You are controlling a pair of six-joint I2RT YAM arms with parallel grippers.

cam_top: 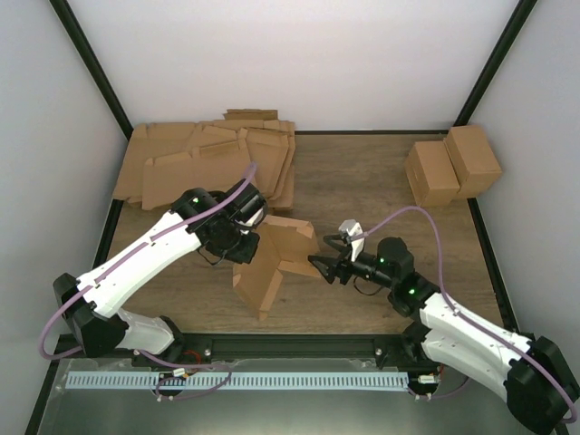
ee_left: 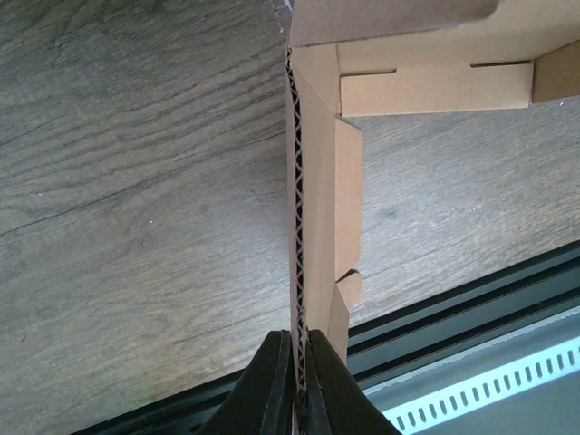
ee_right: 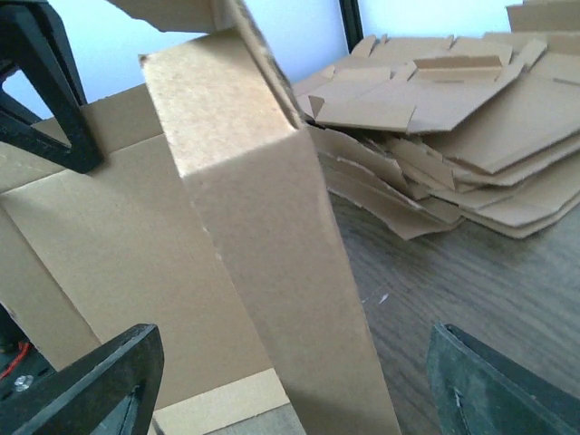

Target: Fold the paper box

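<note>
Half-folded paper box in middle of table, one wall pinched tight by left gripper. Right gripper spread wide around a flap. Flat sheets piled just behind; two cartons far right.

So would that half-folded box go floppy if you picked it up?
Probably fairly stiff: the box shows corrugated fluting along its edge, and it stands straight with the left gripper pinching only one edge. Likely light, being thin and hollow. It may hinge at its folds.

Soft even light, faint shadows on the table, near paper box slightly blurred in right wrist view
</note>
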